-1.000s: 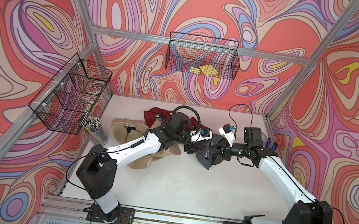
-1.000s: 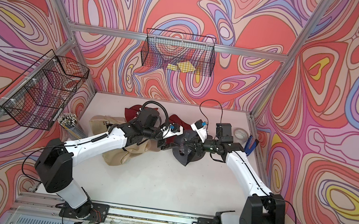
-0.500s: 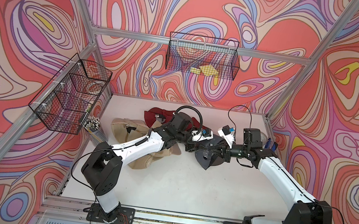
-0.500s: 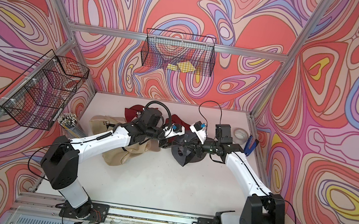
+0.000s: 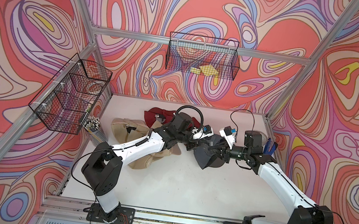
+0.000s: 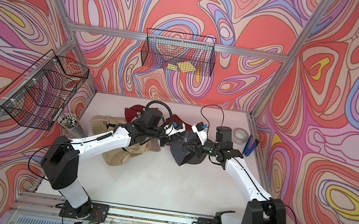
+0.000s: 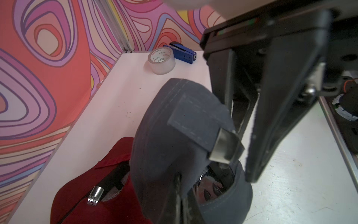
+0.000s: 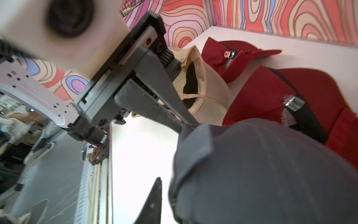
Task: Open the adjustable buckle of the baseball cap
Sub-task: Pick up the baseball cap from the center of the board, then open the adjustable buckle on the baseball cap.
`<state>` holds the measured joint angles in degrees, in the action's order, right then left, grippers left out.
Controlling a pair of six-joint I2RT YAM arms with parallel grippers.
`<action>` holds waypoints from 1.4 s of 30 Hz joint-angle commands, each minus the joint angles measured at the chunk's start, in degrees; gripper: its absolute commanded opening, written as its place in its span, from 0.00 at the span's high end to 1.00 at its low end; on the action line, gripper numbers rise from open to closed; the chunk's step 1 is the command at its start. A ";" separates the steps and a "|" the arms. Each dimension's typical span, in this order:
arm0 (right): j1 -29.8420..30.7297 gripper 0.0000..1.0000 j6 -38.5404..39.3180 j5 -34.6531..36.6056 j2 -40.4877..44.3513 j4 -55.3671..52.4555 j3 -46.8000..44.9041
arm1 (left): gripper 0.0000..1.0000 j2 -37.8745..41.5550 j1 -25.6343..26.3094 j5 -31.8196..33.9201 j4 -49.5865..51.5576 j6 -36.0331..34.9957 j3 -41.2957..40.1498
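Mid-task: grey cap between 2 tools, near surface centre, toward 1 o'clock. Left tool clamped on cap fabric. Right tool narrowly parted, gripping nothing, just beside metal buckle. Strap looks threaded; buckle opening remains.

The left arm and the right arm both have smooth white shells over their long links. The links are joined by blocky matte-black joint housings, and each arm stands on a black base plate. A ribbed black hose arcs off the left wrist, and a thin black cable loops off the right. White camera brackets carry blue plugs. The left gripper and right gripper are black, with long tapered fingers and small red and green marks on their bodies.
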<state>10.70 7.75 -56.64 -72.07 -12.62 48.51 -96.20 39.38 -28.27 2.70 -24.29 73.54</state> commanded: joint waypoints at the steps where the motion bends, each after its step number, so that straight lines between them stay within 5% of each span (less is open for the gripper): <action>1: 0.29 0.65 -9.43 5.99 4.13 5.63 -1.30 | 1.00 0.84 -0.18 4.90 -4.22 7.15 -1.12; 6: 0.31 0.52 -15.12 14.32 9.00 0.91 0.08 | 1.00 0.56 -0.18 5.51 -4.98 9.13 -1.82; 12: 0.29 0.62 -20.08 18.85 9.20 -3.22 4.86 | 1.00 0.72 0.17 3.52 -5.91 7.56 -2.49; 16: 0.31 0.56 -25.00 21.03 7.71 -1.73 6.70 | 1.00 1.27 0.59 0.05 -7.61 5.00 -3.84; 42: 0.56 0.74 -23.95 8.92 1.32 1.95 6.34 | 1.00 -0.37 1.67 -1.37 -5.89 3.17 -2.14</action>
<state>10.96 -17.28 -45.69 -71.16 -11.99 55.57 -96.20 40.58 -29.89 -3.16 -21.17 70.00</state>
